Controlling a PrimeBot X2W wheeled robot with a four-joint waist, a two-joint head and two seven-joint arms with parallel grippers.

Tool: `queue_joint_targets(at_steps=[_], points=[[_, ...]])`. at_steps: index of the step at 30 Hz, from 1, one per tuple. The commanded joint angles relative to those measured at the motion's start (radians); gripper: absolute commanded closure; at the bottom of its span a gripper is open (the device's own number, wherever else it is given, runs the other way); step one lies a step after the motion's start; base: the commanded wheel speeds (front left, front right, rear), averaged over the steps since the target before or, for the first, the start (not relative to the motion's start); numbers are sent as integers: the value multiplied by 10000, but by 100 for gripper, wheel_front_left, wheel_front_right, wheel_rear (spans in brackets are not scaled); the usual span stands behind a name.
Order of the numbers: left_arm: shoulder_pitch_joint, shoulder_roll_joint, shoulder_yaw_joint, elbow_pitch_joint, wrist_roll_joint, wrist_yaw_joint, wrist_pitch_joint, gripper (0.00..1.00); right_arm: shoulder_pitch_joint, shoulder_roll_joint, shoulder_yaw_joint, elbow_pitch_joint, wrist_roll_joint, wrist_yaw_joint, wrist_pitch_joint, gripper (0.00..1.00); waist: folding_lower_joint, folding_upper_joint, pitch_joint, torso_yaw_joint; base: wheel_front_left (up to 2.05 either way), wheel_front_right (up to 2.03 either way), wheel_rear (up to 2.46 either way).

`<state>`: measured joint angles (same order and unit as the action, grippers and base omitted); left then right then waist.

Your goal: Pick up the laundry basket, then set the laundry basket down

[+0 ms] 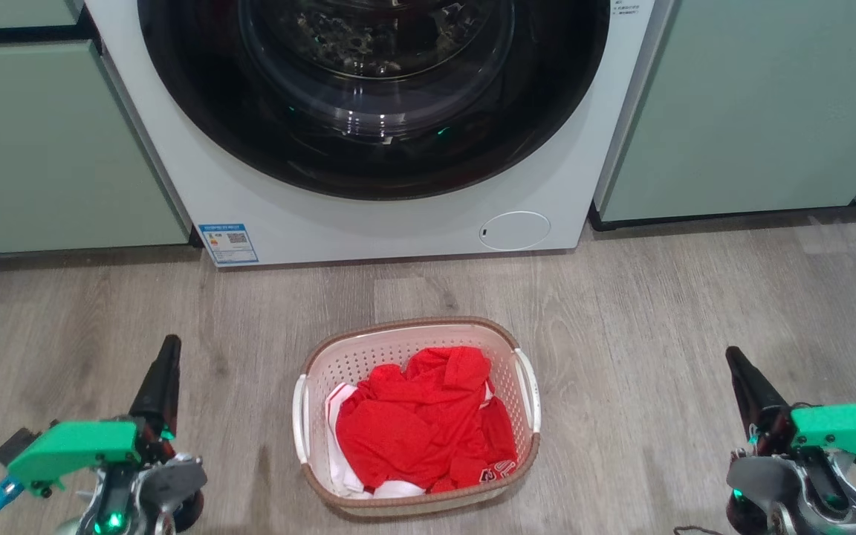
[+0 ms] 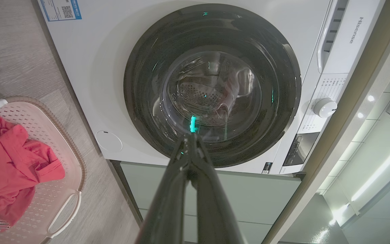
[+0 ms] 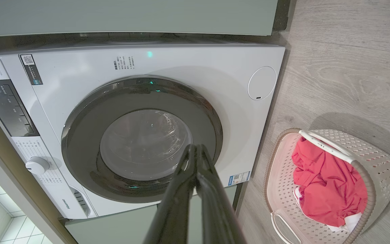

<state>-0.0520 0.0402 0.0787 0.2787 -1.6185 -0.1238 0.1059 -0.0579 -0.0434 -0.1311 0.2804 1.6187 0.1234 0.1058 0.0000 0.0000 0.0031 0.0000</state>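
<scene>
The laundry basket point(image 1: 368, 357) stands on the wood floor in front of the washer, cream with a brown rim and white side handles, red and white clothes inside. It also appears at the left edge of the left wrist view point(image 2: 67, 142) and at the lower right of the right wrist view point(image 3: 381, 159). My left gripper point(image 1: 168, 349) is shut and empty, well left of the basket. My right gripper point(image 1: 733, 358) is shut and empty, well right of it. Each wrist view shows its own fingers pressed together, left gripper point(image 2: 191, 136) and right gripper point(image 3: 195, 147), pointing at the washer door.
A white front-loading washer point(image 1: 547, 186) with a dark round door point(image 1: 368, 89) stands just behind the basket. Pale green cabinets flank it on the left point(image 1: 49, 148) and right point(image 1: 755, 111). Bare wood floor point(image 1: 658, 312) lies on both sides of the basket.
</scene>
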Motion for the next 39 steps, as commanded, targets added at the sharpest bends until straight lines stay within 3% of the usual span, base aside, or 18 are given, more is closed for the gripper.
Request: queue_joint_targets(at_steps=[1, 29, 30, 39], points=[[-561, 102, 361, -337, 107, -69, 81, 100, -502, -70, 163, -356, -109, 73, 82, 100, 0, 0, 0, 0, 0, 0, 0], [-561, 101, 362, -337, 108, -69, 81, 100, -502, -69, 162, -356, -110, 73, 83, 100, 0, 0, 0, 0, 0, 0, 0], [-1, 0, 0, 0, 0, 0, 0, 0, 0, 0, -2, 0, 0, 0, 0, 0, 0, 0, 0, 0, 0, 0, 0], [296, -89, -6, 484, 132, 7, -136, 0, 244, 87, 72, 461, -115, 2, -136, 0, 0, 0, 4, -4, 0, 0, 0]])
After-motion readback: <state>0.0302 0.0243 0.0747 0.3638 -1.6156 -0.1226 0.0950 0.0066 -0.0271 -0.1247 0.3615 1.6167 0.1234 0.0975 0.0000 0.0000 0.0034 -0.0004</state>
